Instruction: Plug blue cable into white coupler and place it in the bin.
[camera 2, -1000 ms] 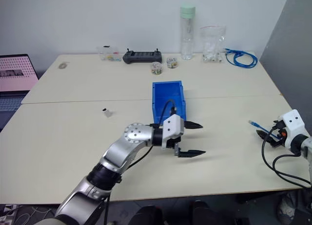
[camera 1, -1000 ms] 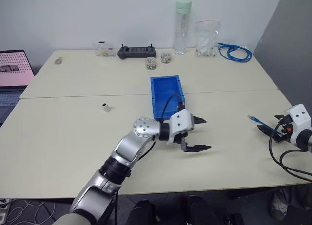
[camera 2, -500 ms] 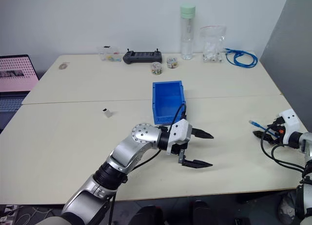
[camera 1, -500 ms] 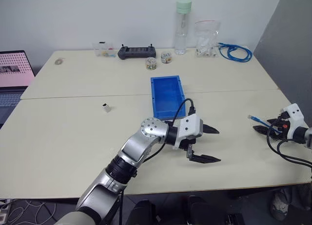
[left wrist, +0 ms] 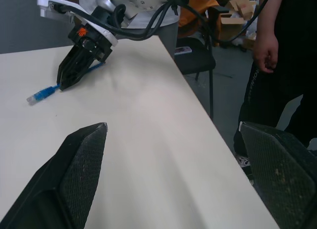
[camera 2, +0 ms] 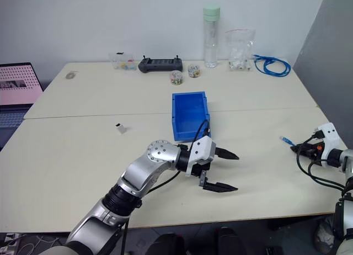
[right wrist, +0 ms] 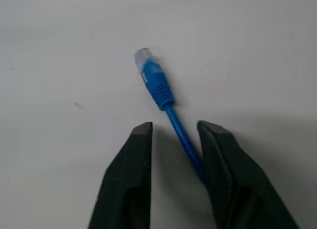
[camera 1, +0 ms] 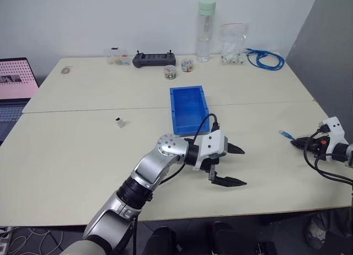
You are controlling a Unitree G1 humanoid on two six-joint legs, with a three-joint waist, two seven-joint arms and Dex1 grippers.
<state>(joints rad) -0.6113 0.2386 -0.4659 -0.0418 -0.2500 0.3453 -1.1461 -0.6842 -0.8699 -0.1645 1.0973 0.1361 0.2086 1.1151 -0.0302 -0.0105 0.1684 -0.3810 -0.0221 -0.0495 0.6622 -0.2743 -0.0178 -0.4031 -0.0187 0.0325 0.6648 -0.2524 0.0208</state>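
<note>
The right claw (right wrist: 171,135) rests low on the tabletop (camera 1: 83,150), its black fingers nearly together around the blue cable (right wrist: 161,90), whose clear plug pokes out just past the fingertips. The left claw (camera 1: 236,165) hovers spread wide, just in front of the blue bin (camera 1: 188,109).

Blue cable (right wrist: 157,85), blue bin (camera 1: 188,108), white coupler (camera 1: 119,121).
</note>
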